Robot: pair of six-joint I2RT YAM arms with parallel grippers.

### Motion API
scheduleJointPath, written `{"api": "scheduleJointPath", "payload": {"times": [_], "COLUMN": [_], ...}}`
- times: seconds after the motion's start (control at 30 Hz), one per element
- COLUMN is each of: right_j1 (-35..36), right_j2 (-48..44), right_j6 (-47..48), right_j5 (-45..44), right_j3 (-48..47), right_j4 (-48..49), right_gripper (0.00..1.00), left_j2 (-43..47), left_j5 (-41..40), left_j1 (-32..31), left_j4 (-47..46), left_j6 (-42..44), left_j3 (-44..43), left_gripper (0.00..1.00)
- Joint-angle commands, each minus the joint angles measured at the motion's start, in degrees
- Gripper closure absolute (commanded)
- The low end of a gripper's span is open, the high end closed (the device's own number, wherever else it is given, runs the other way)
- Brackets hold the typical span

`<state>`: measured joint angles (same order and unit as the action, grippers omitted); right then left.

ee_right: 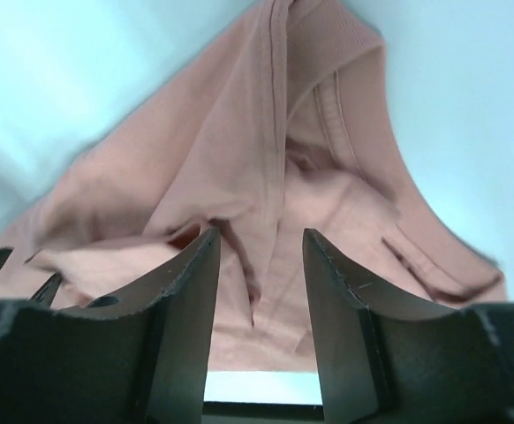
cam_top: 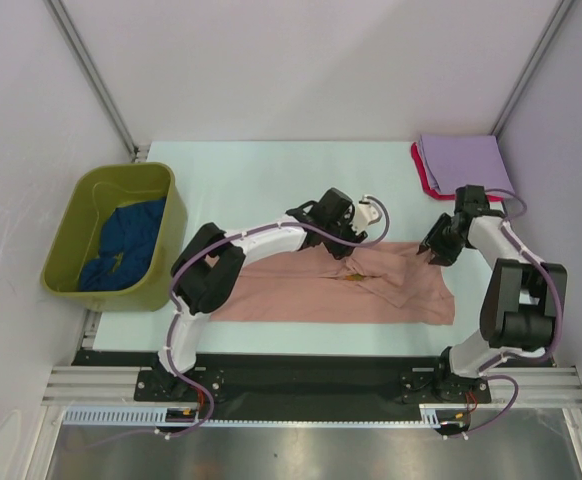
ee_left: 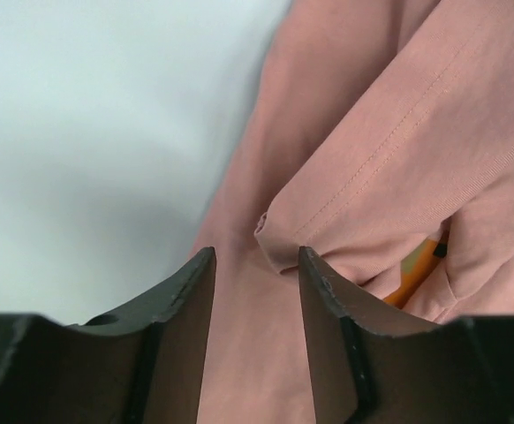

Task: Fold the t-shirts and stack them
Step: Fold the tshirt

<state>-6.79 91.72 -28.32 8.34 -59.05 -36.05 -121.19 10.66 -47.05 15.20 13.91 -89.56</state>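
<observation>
The salmon-pink t-shirt [cam_top: 321,295] lies partly folded along the near part of the table, with rumpled folds at its right end. An orange mark [ee_left: 416,269] shows inside a fold. My left gripper [cam_top: 349,245] hangs over the shirt's far edge near the middle, open [ee_left: 257,256], with a folded hem just beyond its fingertips. Above the shirt's far right corner, my right gripper [cam_top: 433,250] is open too [ee_right: 261,237], with nothing between its fingers. A folded lavender t-shirt [cam_top: 464,160] rests on a red one [cam_top: 418,172] at the back right. The dark blue t-shirt [cam_top: 126,240] lies in the tub.
The olive-green tub [cam_top: 71,235] stands at the table's left edge. Grey walls close in the table at the back and both sides. The pale table top [cam_top: 271,180] shows bare between the tub and the folded stack.
</observation>
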Motion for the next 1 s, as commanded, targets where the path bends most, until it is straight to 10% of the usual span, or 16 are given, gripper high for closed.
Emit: {"api": "scheduleJointPath", "payload": {"times": [0.0,0.43,0.97], "right_j1": [0.11,4.50,4.32], "right_j2": [-8.02,-17.55,-10.34], "right_j6": [0.89,-5.35,-6.31], "right_j5": [-1.67,8.36,11.00], "right_j3": [0.68,17.73,18.53], "right_j4": [-2.18,4.23,9.95], "right_gripper": [0.53,0.43,0.65], "left_j2": [2.27,9.21,25.56], "left_j5": [-0.46,-1.25,-8.72], "left_j1": [0.38,1.26,8.28], "left_j4": [2.55,9.85,9.14], "left_j6": [-0.82,1.29,9.29], "left_j3": [-3.51,0.51,26.89], "left_gripper": [0.52,0.41,0.39]}}
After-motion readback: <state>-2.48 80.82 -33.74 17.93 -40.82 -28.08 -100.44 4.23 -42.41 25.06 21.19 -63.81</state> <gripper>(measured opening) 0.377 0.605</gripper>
